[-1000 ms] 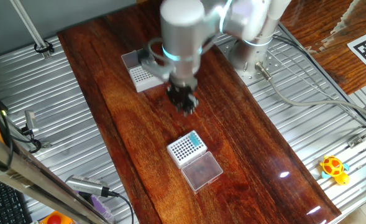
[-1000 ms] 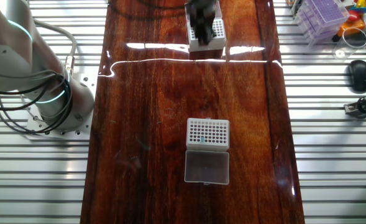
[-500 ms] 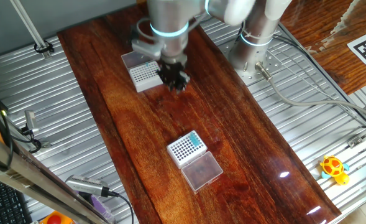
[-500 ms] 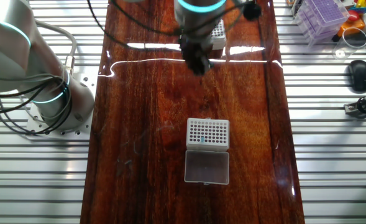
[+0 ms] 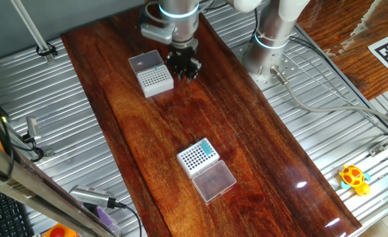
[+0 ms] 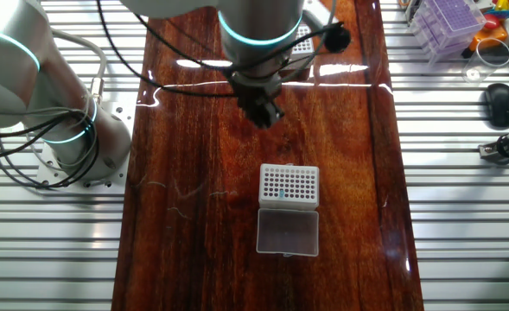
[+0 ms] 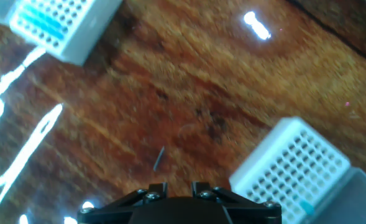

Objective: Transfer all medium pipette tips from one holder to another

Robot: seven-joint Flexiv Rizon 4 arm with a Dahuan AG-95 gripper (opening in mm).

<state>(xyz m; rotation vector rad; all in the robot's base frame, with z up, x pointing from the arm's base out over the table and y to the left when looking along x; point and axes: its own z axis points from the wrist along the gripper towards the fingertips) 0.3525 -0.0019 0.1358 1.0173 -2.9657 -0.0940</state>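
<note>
The holder with fine grey dots [image 5: 156, 79] stands at the far end of the table beside its frosted lid [image 5: 145, 62]. A teal medium pipette tip shows near its lid side in the hand view. The other rack, with bold dark holes [image 5: 196, 157], sits mid-table with its clear lid [image 5: 214, 181] and shows teal tips filling part of it. My gripper [image 5: 183, 71] hangs over bare wood just right of the fine-dotted holder. Only the finger bases [image 7: 151, 190] show in the hand view, so the jaw gap is unclear.
The arm's base [image 5: 273, 39] is bolted on ribbed metal right of the wooden table [image 5: 246, 131]. A purple rack [image 6: 448, 22] and a black mouse [image 6: 498, 102] lie off the wood. A yellow toy [image 5: 354, 178] sits on the metal.
The gripper has travelled over the wood between the two racks. Both racks and both lids have stayed where they were.
</note>
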